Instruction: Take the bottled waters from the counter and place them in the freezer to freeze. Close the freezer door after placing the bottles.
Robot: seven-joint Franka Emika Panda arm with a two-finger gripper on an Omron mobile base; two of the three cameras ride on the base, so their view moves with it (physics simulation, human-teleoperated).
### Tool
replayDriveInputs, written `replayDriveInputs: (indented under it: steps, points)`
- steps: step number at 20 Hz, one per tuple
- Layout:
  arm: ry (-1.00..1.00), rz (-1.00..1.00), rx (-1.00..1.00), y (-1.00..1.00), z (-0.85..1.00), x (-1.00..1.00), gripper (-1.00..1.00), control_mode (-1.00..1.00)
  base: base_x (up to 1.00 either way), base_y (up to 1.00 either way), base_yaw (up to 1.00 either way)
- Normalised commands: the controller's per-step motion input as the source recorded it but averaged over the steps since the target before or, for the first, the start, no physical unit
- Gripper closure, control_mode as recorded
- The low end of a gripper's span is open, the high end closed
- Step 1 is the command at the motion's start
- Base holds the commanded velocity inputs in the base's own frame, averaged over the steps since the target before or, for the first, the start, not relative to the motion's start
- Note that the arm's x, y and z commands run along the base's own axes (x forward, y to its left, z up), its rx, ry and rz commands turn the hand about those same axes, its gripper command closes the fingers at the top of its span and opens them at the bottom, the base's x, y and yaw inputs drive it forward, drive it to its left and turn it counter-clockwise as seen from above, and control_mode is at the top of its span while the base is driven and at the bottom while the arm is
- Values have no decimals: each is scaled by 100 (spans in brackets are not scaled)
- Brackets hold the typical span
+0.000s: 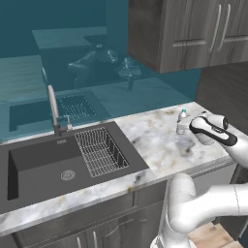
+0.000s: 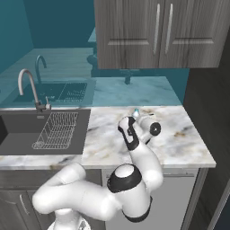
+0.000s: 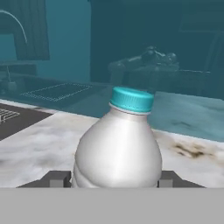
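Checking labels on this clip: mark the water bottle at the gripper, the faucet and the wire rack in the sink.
water bottle [image 3: 117, 153], hand view, on its white shoulder below the blue cap
faucet [image 1: 52, 104], left base view, on the upright neck
wire rack [image 1: 101, 151], left base view, on its mesh floor

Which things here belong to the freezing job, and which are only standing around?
Job: bottled water between the fingers of the gripper, on the counter.
Bystanders: sink, wire rack, faucet, wall cabinets.

A glossy teal wall [image 1: 72, 29] rises at the far side; grey woodgrain wall cabinets [image 2: 152, 31] hang right, a dark sink [image 1: 53, 167] lies left.
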Motion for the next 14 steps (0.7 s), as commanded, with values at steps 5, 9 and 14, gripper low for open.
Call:
replayDriveInputs:
  steps: [5, 9, 14]
  points:
    - [-13, 0, -15, 28, 79, -61, 100, -100, 0, 0, 0]
    - [-7, 0, -14, 16, 82, -80, 100, -100, 0, 0, 0]
    - [8, 0, -2, 3, 79, -88, 100, -100, 0, 0, 0]
